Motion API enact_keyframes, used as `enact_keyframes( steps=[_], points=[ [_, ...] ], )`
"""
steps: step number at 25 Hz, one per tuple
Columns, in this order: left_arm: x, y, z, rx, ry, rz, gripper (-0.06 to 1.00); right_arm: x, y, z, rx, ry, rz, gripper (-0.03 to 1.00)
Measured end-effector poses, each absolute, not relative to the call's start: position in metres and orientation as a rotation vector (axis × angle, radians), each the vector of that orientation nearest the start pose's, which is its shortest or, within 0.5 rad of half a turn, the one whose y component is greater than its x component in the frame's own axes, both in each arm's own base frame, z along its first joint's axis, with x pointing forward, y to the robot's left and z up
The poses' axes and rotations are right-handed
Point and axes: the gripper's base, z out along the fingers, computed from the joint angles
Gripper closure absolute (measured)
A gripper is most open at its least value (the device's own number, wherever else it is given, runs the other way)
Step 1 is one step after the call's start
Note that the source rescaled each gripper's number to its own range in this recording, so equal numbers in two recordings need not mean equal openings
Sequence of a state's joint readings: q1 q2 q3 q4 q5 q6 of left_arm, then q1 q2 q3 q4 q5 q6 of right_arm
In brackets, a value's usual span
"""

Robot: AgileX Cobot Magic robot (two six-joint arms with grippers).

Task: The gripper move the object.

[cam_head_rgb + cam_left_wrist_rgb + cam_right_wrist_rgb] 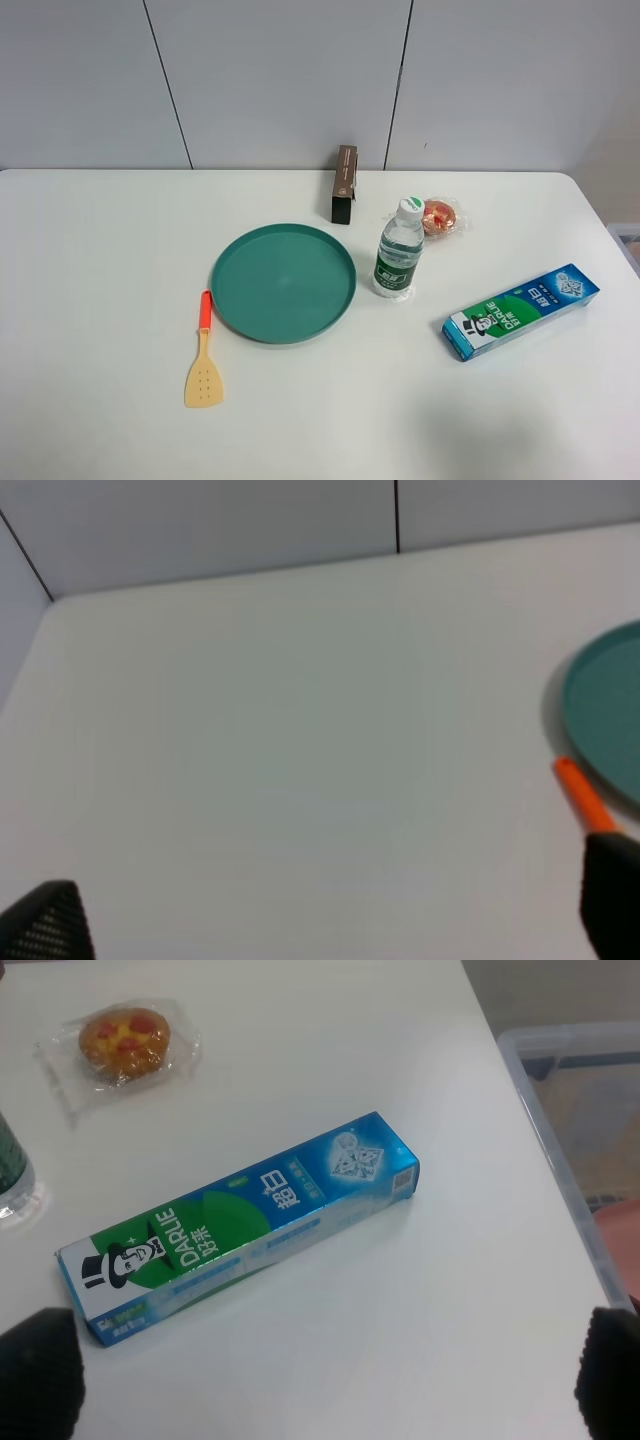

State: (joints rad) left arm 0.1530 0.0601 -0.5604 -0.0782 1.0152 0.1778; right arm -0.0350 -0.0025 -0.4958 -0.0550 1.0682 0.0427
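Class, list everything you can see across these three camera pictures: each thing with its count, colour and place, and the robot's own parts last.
table: one, white, under everything
plate: one, teal green, mid table
spatula: one, tan blade with orange handle, just left of the plate
bottle: one, clear with white cap and green label, upright, right of the plate
brown box: one, dark brown, standing behind the plate near the wall
pastry: one, golden with red bits, in a clear wrapper, behind the bottle
toothpaste box: one, blue and green, lying flat to the right of the bottle
bin: one, clear plastic, off the table's right edge
left gripper: black jaws wide apart, over bare table
right gripper: black jaws wide apart, over the toothpaste box
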Motion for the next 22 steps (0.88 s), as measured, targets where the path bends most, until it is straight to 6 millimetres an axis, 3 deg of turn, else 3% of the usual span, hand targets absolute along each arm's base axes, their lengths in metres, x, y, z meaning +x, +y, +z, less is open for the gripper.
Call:
enact_keyframes(
  steps=[6, 22],
  points=[
    [-0.003, -0.007, 0.285, 0.030, 2.035, 0.114, -0.04, -0.005, -0.004, 0.276, 0.082, 2.051, -0.061, -0.03],
    [-0.007, -0.011, 0.283, -0.004, 2.020, 0.034, -0.04, -0.005, -0.004, 0.276, 0.082, 2.051, -0.061, -0.03]
  ],
)
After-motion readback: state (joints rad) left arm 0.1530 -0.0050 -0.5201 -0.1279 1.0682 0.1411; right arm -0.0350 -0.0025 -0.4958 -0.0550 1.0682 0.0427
